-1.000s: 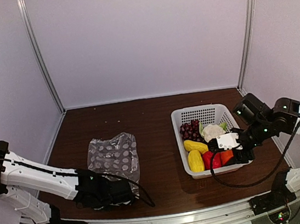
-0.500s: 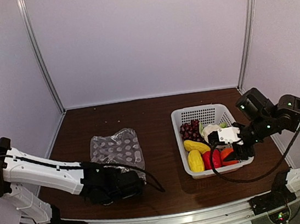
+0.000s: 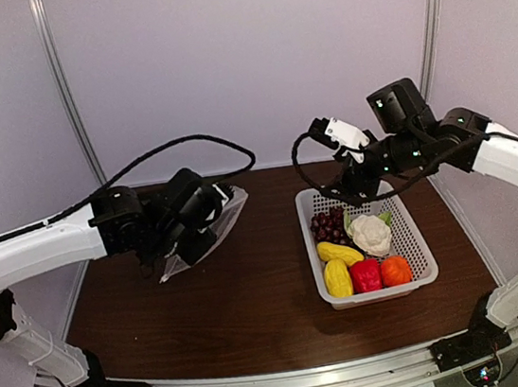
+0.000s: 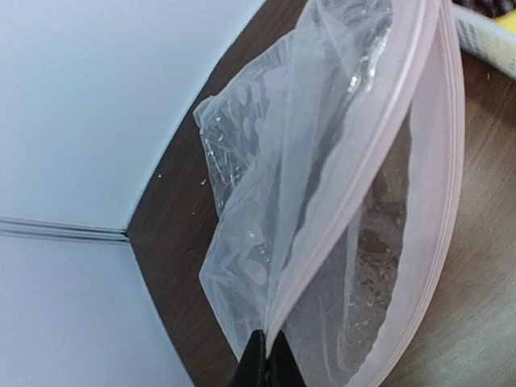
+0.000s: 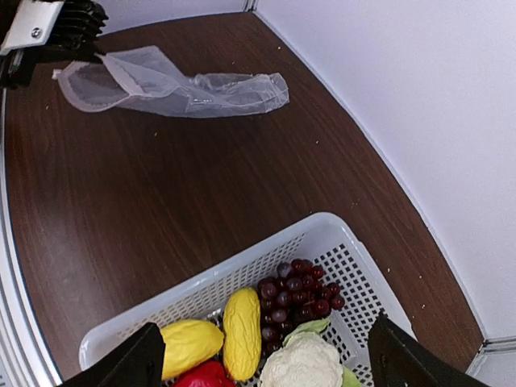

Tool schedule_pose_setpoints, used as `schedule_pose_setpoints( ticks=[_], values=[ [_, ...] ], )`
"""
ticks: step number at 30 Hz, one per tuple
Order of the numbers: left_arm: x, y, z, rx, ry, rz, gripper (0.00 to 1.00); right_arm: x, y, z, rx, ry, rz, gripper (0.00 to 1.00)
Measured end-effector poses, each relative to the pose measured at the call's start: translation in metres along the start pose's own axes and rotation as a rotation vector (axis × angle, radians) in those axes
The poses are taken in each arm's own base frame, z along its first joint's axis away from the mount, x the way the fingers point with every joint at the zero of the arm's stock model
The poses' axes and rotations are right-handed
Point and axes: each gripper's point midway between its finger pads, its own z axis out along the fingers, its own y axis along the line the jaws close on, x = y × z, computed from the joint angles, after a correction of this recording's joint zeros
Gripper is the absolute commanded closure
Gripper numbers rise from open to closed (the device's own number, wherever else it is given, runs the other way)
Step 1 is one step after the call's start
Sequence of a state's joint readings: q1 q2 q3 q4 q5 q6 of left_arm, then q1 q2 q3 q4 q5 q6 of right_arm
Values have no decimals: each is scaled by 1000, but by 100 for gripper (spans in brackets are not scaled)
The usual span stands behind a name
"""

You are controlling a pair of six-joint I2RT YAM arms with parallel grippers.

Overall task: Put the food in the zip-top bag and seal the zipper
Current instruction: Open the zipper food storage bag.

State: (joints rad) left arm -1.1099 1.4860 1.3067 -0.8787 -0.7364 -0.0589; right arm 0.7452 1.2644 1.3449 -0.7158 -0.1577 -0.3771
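Observation:
My left gripper is raised above the table's left half and shut on the mouth edge of the zip-top bag, which hangs from it with its lower end near the wood. In the left wrist view the fingertips pinch the zipper, and the bag's mouth gapes. My right gripper hovers open and holds nothing, above the far end of the white basket. The food lies in the basket: grapes, cauliflower, two yellow pieces, red pepper and orange fruit.
White walls with metal corner posts close the table in on three sides. The left arm's black cable arcs high over the middle. Bare brown wood lies between the bag and the basket.
The left gripper shut on the bag and lifted it from the near left table toward the back. The right gripper rose out of the basket and opened, carrying nothing.

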Motion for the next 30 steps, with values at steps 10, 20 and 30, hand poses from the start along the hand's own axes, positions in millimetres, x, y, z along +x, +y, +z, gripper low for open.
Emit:
schedule_pose_setpoints(
  ticks=[10,20,30],
  values=[
    [-58,46,-28,72,-234,-580,100,-96,-31,70,-27,-116,211,27],
    [-73,56,-30,99,-368,-960,100,-148,-7,97,-208,-202,306,34],
    [-61,97,-72,118,-521,-1164,100,-166,50,80,-361,-234,283,32]
  ],
)
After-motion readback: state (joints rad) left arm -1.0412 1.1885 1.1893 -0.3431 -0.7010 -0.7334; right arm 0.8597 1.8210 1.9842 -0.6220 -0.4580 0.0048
